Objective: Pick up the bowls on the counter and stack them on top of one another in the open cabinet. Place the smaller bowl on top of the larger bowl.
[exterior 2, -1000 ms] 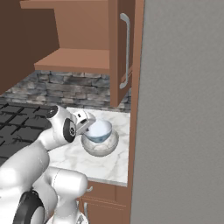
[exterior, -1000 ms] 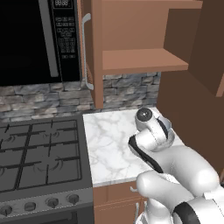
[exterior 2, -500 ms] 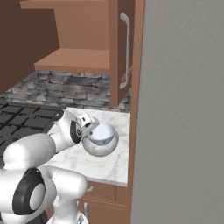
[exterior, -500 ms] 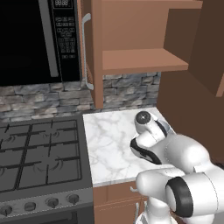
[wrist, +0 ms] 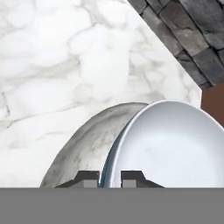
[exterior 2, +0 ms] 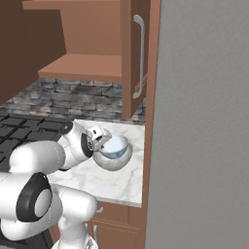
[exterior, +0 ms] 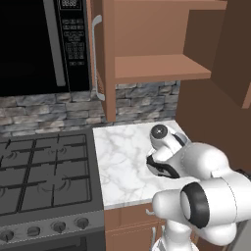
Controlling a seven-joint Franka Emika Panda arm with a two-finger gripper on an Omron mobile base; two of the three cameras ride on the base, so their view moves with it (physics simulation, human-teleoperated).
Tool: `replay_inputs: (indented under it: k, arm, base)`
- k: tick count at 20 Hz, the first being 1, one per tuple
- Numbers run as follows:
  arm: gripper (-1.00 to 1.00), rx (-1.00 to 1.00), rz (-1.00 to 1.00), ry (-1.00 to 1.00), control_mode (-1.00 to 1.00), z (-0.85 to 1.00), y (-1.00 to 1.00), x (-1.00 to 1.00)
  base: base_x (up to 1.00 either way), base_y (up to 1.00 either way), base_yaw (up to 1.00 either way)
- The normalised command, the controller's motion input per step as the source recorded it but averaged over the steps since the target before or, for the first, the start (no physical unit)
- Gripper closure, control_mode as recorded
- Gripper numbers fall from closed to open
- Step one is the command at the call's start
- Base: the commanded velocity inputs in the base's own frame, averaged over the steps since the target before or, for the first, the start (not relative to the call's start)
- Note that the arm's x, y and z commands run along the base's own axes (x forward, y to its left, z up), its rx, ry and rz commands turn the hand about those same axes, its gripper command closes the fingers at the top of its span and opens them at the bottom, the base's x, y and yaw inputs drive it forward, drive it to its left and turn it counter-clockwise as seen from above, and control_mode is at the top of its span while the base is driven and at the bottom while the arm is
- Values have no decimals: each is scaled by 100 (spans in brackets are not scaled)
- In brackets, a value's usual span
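A white marble counter (exterior: 122, 157) runs between a black gas stove (exterior: 44, 171) and a tall grey panel (exterior 2: 204, 121), with a stone backsplash (exterior: 142, 98) behind it and the open cabinet (exterior: 157, 66) above, its shelf bare. A black microwave (exterior: 39, 44) hangs to the left of the cabinet.

Both bowls sit together near the counter's right end, the smaller bowl (exterior 2: 115, 146) nested inside the larger bowl (exterior 2: 113, 160). In the hand view the smaller bowl's (wrist: 170, 144) white glossy inside lies just past the finger tips, with the larger bowl's (wrist: 83, 148) speckled grey wall beside it.

The gripper (wrist: 110, 177) stands at the small bowl's rim, one tip on each side of the thin edge; whether the tips already pinch it cannot be told, as the grey band hides the contact.

The small bowl looks rigid, light and slick, probably breakable if dropped. The rim is the sensible place to hold it, one finger inside and one outside, squeezed firmly since the glaze may slip. The larger bowl looks heavier and rougher, so it should grip better.

The cabinet door (exterior 2: 133, 53) and its silver handle (exterior 2: 140, 58) hang just above the bowls, and the shelf edge overhead narrows the way up.
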Motion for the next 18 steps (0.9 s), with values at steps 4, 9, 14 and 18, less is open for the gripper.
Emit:
replay_inputs:
  k: [4,9,14,18]
  arm:
    - [-100,2,0,0,-100,-14,-1,0]
    - [-100,0,0,0,-100,2,0,0]
    - [-100,0,-2,-3,-100,46,0,0]
    - [-100,0,-4,-2,-100,72,4,0]
  base:
    - [0,0,0]
    - [0,0,0]
    - [0,0,0]
    - [0,0,0]
